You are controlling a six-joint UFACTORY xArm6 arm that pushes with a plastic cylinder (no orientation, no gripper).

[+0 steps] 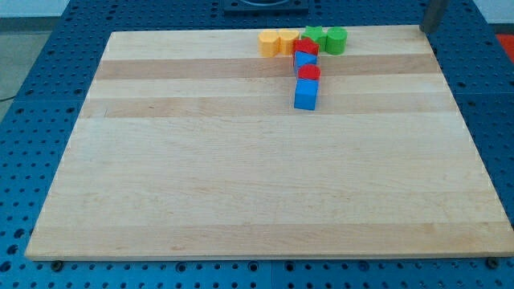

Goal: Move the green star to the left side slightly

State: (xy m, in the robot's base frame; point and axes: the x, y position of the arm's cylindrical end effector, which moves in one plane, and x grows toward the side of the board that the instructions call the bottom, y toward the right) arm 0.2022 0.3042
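Note:
The green star [315,34] sits near the board's top edge, middle-right. It touches a green cylinder [336,40] on its right and a red block [305,46] at its lower left. Two yellow blocks [267,42] [287,40] lie to the left of the red one. Below the red block runs a column: a blue block [304,59], a red block [309,73] and a blue cube [306,95]. My tip [429,29] shows as a dark rod at the view's top right, by the board's top right corner, far to the right of the green star.
The wooden board [241,177] lies on a blue perforated table [32,120]. A dark fixture [265,6] stands beyond the board's top edge.

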